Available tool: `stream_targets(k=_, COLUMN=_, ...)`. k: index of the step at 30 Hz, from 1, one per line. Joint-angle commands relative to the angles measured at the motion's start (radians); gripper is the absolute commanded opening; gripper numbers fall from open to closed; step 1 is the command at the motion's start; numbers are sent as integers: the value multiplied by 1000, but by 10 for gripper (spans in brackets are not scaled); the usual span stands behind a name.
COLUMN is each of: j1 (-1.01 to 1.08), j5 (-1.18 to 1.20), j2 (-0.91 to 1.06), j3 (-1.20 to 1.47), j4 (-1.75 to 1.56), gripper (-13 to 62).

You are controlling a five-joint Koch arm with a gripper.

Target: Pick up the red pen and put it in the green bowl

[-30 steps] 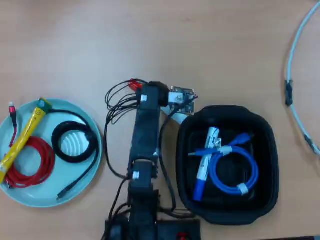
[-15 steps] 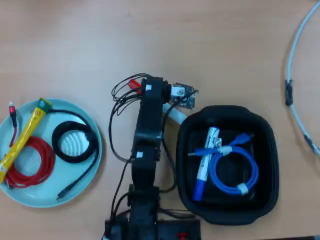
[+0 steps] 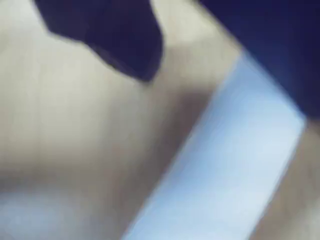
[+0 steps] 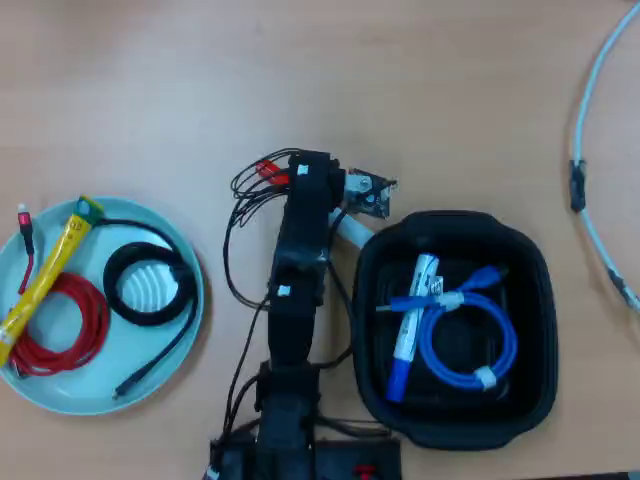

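The green bowl [image 4: 190, 340] lies at the left in the overhead view and holds a yellow marker, a red cable and a black cable. A short piece of white barrel [image 4: 352, 232] pokes out from under the arm, next to the black tray's left rim. Its red cap shows on the arm's left side, so it is the red pen. My gripper [image 4: 326, 207] hangs under the arm's head right over that barrel. The blurred wrist view shows two dark fingers [image 3: 120, 40] above a pale slanted bar [image 3: 230, 165]. The jaws are open.
A black rounded-square tray [image 4: 530, 400] at the right holds a white marker with a blue cap [image 4: 410, 320] and a coiled blue cable [image 4: 470, 340]. A pale cable [image 4: 590, 110] curves along the right edge. The arm's base [image 4: 290, 440] is at the bottom centre.
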Motion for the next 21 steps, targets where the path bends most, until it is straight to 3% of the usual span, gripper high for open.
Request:
stream_targets(k=1, j1=15, j5=6, j2=0, j3=-44, j4=14, gripper=419)
stream_targets(k=12, j1=15, j5=5, j2=-9, j3=-44, j4=14, gripper=390)
stream_targets(k=15, j1=17, j5=5, j2=-9, j3=-44, j4=14, gripper=280)
stream_targets(k=21, j1=25, j5=5, j2=-9, j3=-41, j4=14, gripper=-9)
